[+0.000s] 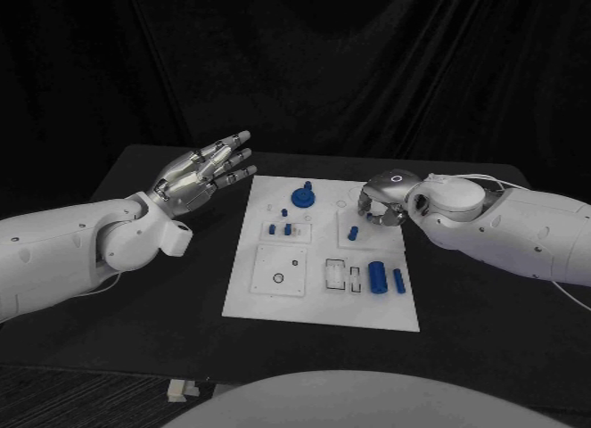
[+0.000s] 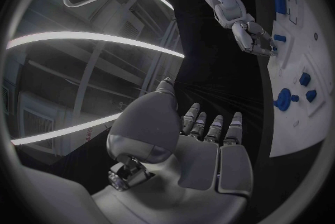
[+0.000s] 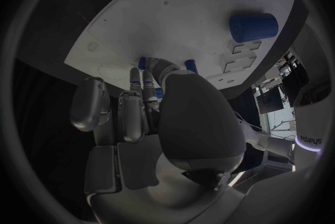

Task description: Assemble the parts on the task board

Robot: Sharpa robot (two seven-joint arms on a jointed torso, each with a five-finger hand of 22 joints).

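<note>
The fingers of the left hand are spread apart and hold nothing; we see this hand lifted above the black counter, just beside the left edge of the task board. From behind that wrist we see the same flat, bare palm, and far off the right hand bent down at the board's edge.

The right hand hangs over the upper right part of the board, fingers curled down. From its own wrist we see its fingers reaching to small blue parts on the white plate, but we cannot tell if they grip one.

The board is a white plate in the middle of the counter. On it we see a blue knob part, small blue pegs, and two blue cylinders lying near the lower right. The right hand hides what is under it.
</note>
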